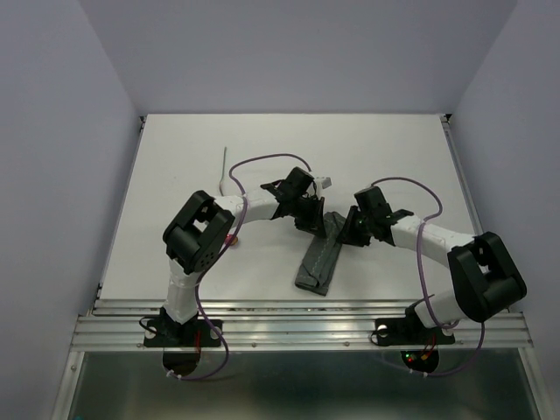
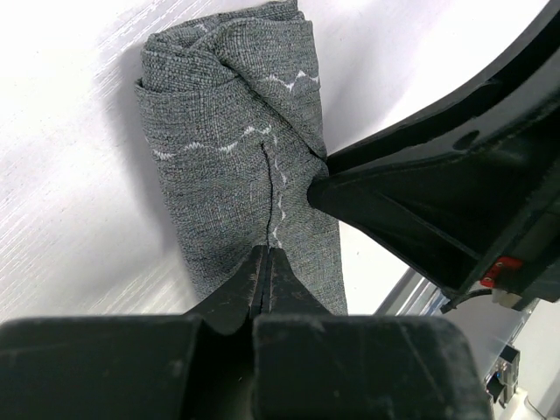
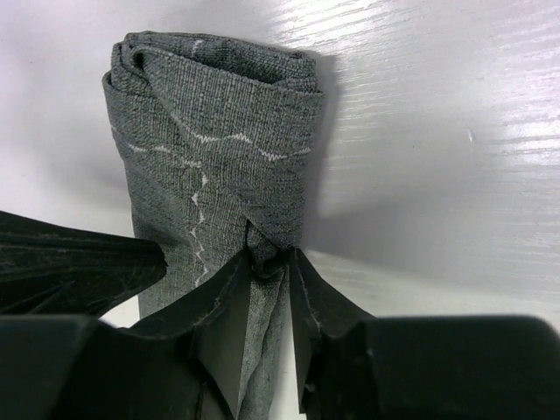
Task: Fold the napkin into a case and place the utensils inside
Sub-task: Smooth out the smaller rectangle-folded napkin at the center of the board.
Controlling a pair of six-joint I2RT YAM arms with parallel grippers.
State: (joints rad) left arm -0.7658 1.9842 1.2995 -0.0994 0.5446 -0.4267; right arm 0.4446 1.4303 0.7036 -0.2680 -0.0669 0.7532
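The napkin (image 1: 318,259) lies folded into a narrow, long case in the middle of the table. In the left wrist view the case (image 2: 236,166) shows overlapping flaps with light stitching. My left gripper (image 2: 267,254) is shut, its tips touching the cloth at the flap seam, with no cloth seen between the jaws. My right gripper (image 3: 271,260) is closing on a bunched fold at the case's (image 3: 219,149) edge. In the top view both grippers, left (image 1: 308,219) and right (image 1: 347,231), meet at the case's far end. The slim grey utensil (image 1: 224,166) lies far left. A red spot (image 1: 229,238) shows beside the left arm.
White walls enclose the white table (image 1: 394,157) on three sides. A ribbed metal rail (image 1: 306,319) runs along the near edge by the arm bases. The right gripper's finger (image 2: 394,206) crosses the left wrist view close to the left gripper.
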